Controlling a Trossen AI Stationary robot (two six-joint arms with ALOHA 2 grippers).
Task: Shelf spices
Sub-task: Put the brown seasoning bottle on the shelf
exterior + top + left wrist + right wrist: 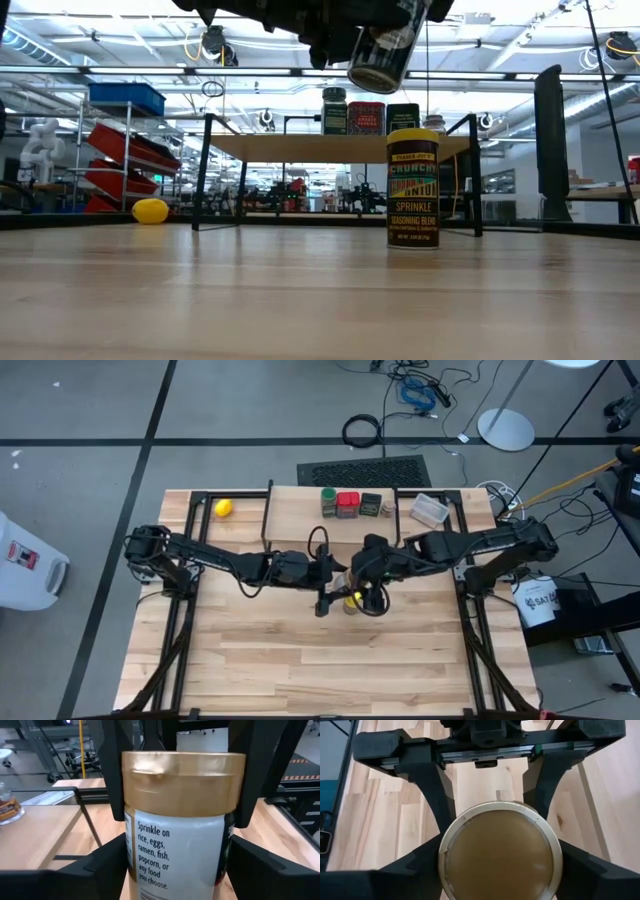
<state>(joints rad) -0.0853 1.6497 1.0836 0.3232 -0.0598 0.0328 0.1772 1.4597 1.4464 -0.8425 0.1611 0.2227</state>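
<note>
A tan-lidded spice jar [175, 840] hangs in the air above the table's middle, between my two grippers. My left gripper [175, 870] is shut on its labelled body and my right gripper [502, 870] on its lid. In the low view the jar [383, 58] is tilted, its top hidden by the grippers. A yellow-lidded jar [413, 190] stands upright on the table below them. The shelf [298, 510] at the far edge carries a green-lidded jar [328, 501], a red tin [348, 505] and a dark box [371, 505]. My left gripper pinches the jar's white labelled body [137, 870] just below the lid, one finger [100, 870] on each side. It comes nearly level from the table's left. The jar is lifted clear of the table. My right gripper pinches the jar's tan lid by its side wall [449, 870], a finger [422, 867] on either side. It slants down onto the lid from the table's right. In the left wrist view its fingers [114, 770] flank the lid.
A yellow lemon-like ball [223, 508] lies at the table's far left, beside the shelf. A clear plastic tub [430, 510] sits at the far right. The near half of the wooden table [320, 670] lies bare. Black frame rails run along both sides.
</note>
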